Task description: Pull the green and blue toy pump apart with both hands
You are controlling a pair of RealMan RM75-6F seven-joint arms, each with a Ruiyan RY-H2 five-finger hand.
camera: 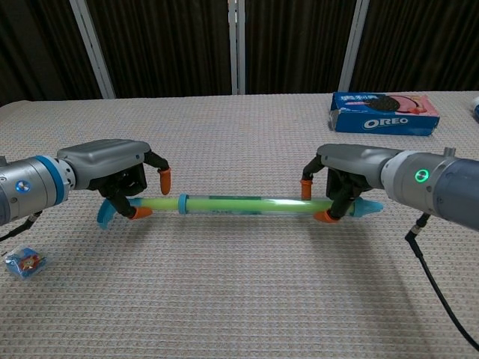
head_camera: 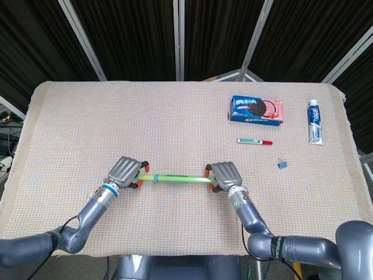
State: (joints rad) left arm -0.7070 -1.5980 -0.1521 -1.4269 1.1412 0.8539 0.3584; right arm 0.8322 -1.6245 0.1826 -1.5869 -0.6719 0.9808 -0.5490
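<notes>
You are gripping the toy pump with one robot hand: left robot hand closing on the handle rod at 9 o'clock, right robot hand clamping the barrel's nozzle end at 3 o'clock. Opposite ends are not yet giving you a straight pull.

A bench covered in a beige woven cloth fills most of both views. Behind it hang dark pleated curtains, crossed by pale grey frame bars, some upright and some slanted. The light is even and soft, with faint shadows on the cloth. At the left edge of the head view, cables show on the floor beside the bench.
</notes>
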